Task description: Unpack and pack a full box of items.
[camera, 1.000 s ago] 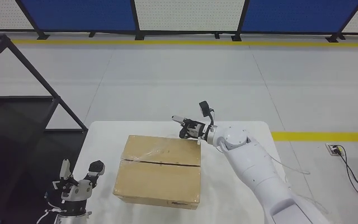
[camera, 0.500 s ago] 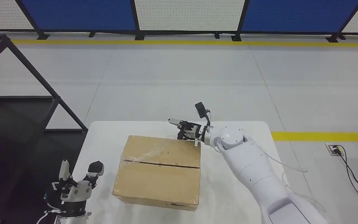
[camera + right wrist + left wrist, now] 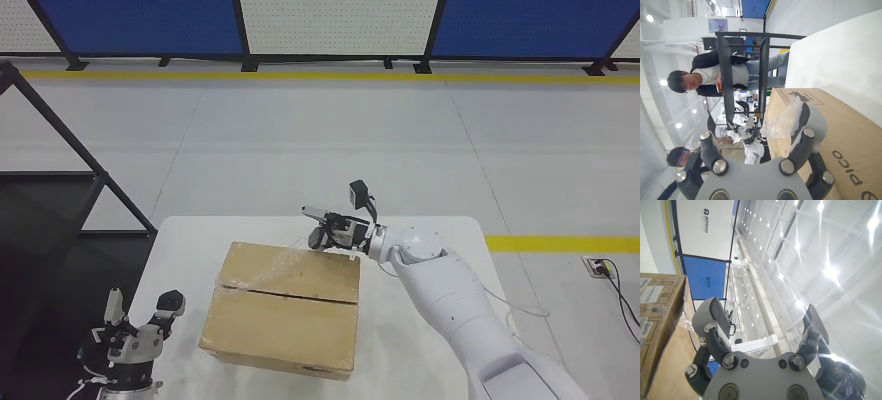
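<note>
The box (image 3: 285,310) sits shut in the middle of the table (image 3: 185,260). A crumpled strip of clear tape (image 3: 783,121) stands loose at its far right edge and lies against one finger of the right gripper (image 3: 318,228), whose jaws are apart. To peel well, I judge it should pinch the film squarely first, then pull low and steadily, since the box may slide. The left gripper (image 3: 142,305), fingers spread and pointing up at the near left, could steady the box.
</note>
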Robot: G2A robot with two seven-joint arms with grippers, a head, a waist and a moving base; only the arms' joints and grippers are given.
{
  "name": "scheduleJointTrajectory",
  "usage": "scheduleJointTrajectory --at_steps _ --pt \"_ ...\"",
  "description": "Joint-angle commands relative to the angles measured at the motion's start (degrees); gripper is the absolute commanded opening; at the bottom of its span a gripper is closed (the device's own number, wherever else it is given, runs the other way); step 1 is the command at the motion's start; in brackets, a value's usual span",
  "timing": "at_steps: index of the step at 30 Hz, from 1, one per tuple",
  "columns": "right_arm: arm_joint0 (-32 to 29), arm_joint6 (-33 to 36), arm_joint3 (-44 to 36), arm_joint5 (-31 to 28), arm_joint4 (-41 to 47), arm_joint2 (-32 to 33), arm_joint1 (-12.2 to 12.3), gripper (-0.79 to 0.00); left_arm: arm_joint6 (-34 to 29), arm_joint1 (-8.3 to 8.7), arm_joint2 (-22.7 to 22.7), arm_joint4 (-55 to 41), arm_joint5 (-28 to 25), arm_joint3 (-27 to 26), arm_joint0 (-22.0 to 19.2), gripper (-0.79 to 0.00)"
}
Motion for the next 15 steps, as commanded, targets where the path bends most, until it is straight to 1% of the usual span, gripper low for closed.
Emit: scheduleJointTrajectory --at_steps 1,15 --pt "-0.06 2.01 -0.14 -0.33 0.79 0.48 0.12 0.0 -0.12 -0.03 -0.02 -0.07 -0.07 0.03 0.0 0.0" --pt "-1.23 14.65 -2.34 -5.23 7.06 4.28 1.12 0.0 -0.72 -0.2 0.22 0.49 0.25 -0.05 -0.19 0.0"
